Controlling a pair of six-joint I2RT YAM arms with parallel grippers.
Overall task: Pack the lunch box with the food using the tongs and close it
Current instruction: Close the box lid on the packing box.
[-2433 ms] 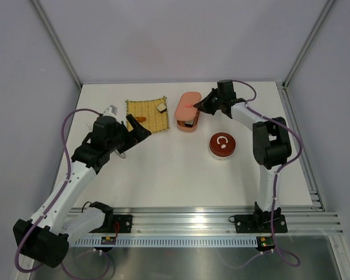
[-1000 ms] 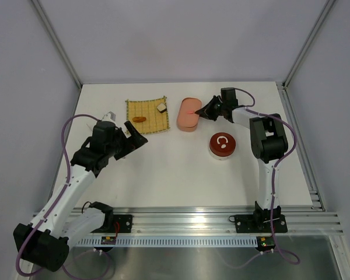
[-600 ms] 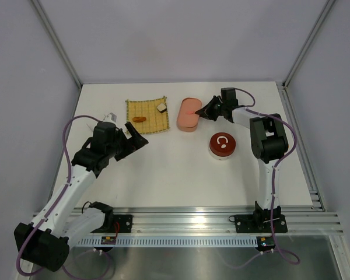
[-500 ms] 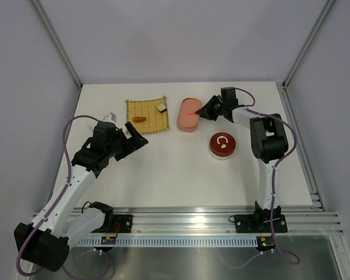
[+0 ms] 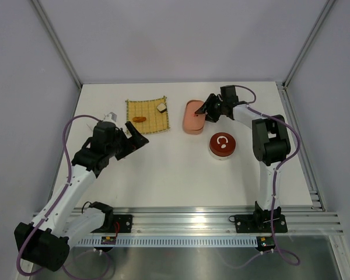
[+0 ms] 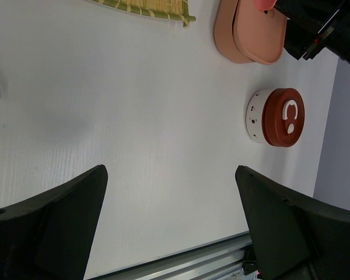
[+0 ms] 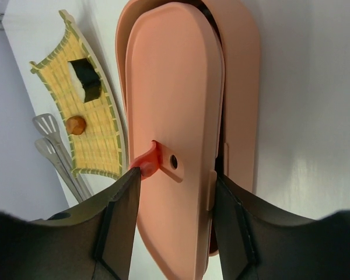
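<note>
The pink lunch box (image 5: 192, 116) lies right of the yellow mat (image 5: 146, 115). Its lid (image 7: 175, 87) sits askew over the base (image 7: 245, 87). My right gripper (image 7: 176, 175) is open just above the lid, its jaws straddling it. One fingertip (image 7: 131, 175) is beside the lid's red tab (image 7: 149, 162). Two pieces of food rest on the mat: a white-and-dark block (image 7: 86, 80) and an orange lump (image 7: 76, 124). The tongs (image 7: 52, 146) lie left of the mat, partly behind my left arm. My left gripper (image 6: 170, 172) hangs open and empty over bare table.
A round red-lidded container (image 5: 223, 144) stands in front of the lunch box, right of centre. Grey walls and metal posts enclose the white table (image 5: 175, 175). An aluminium rail (image 5: 186, 221) runs along the near edge.
My right gripper has gone from shut to open. The lid, held tilted over the open lunch box before, now covers more of it. The left arm has hardly moved.
</note>
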